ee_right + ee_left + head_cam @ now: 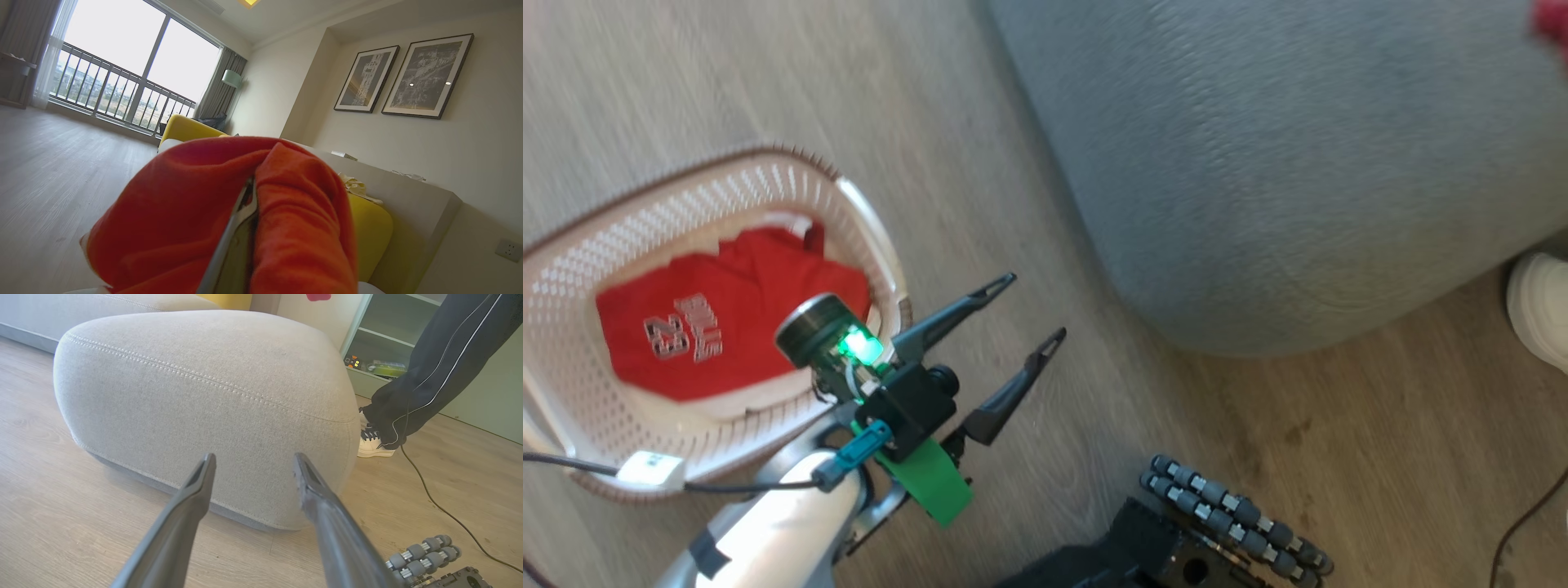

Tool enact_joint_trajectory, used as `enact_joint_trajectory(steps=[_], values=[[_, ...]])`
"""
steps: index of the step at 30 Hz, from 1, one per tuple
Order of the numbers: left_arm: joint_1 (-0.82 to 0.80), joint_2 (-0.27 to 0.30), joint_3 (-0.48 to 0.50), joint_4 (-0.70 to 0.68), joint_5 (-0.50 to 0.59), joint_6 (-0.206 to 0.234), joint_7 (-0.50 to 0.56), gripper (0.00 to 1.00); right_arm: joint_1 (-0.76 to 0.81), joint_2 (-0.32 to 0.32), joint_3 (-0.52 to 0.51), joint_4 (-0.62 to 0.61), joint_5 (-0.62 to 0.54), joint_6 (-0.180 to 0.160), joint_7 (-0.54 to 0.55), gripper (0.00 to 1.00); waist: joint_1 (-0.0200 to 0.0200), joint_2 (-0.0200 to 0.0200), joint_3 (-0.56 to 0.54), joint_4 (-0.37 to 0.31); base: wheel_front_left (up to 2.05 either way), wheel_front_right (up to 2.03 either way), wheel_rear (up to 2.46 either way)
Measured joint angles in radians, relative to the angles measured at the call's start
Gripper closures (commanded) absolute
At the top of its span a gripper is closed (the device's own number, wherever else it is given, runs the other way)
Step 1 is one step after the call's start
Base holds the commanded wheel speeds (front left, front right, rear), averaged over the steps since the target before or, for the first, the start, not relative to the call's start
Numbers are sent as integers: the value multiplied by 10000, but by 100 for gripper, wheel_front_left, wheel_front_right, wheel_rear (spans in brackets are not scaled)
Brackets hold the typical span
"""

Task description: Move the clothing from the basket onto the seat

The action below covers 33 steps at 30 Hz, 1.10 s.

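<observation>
Red cloth crowds the right wrist view: the plain red garment (175, 212) is bunched over the right gripper (247, 200), whose two fingers are pressed together with the fabric pinched between them and folded down on both sides. Behind that bundle are a yellow cushion (369, 234), a pale ledge and two framed pictures (404, 77) on the wall. How the bundle stands to the seat cannot be told from this view. In the head view a blurred scrap of red (1550, 24) shows over the seat's far right edge.

The seat (1298, 163) is the big grey cushion on the wood floor (768, 82), its stitched seam plain in the left wrist view. Left of the seat and apart from it sits the basket (686, 196), and in it lies the jersey (727, 327) – red, flat on the bottom, its pale "23" lettering facing up.

Between the basket and the seat hangs the left gripper (1037, 305), jaws spread wide and holding nothing, fingertips pointing at the seat's near side, above bare floor.

At the seat's right corner stands a person – a dark trouser leg (433, 371) with a white stripe and a white shoe (374, 447) just beside the cushion. A thin black cable (441, 510) trails over the floor on that side, and the robot's base, with its grey rollers (1233, 523), sits in front of the seat.
</observation>
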<state>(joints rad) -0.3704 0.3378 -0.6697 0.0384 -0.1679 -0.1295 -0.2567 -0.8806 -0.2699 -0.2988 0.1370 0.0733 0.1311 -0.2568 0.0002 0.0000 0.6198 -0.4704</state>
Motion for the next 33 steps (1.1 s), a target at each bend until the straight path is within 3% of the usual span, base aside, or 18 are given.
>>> enact_joint_trajectory(steps=[8, 17, 25, 33], values=[[-250, 201, -23, -253, 109, 0, -2, 0, -1905, -453, -1064, 1795, 146, 0, -4, 100, 0, 0, 1000, 590, 0, 0, 0], [-551, 316, 21, -370, 213, 0, -2, 0, -3634, -339, -2017, 6345, 65, 0, -12, 100, 0, 0, 1873, 1453, 0, 0, 0], [-642, 330, 203, -422, 318, 0, -2, 0, -4166, -587, -3544, 9214, -1024, 0, 201, 100, -2, 0, 2135, 1752, 0, 0, 0], [-639, 318, 203, -403, 357, 0, -2, 0, -4669, -604, -4201, 10335, -2082, 0, 353, 100, -2, 0, 2070, 1677, 0, 0, 0]])
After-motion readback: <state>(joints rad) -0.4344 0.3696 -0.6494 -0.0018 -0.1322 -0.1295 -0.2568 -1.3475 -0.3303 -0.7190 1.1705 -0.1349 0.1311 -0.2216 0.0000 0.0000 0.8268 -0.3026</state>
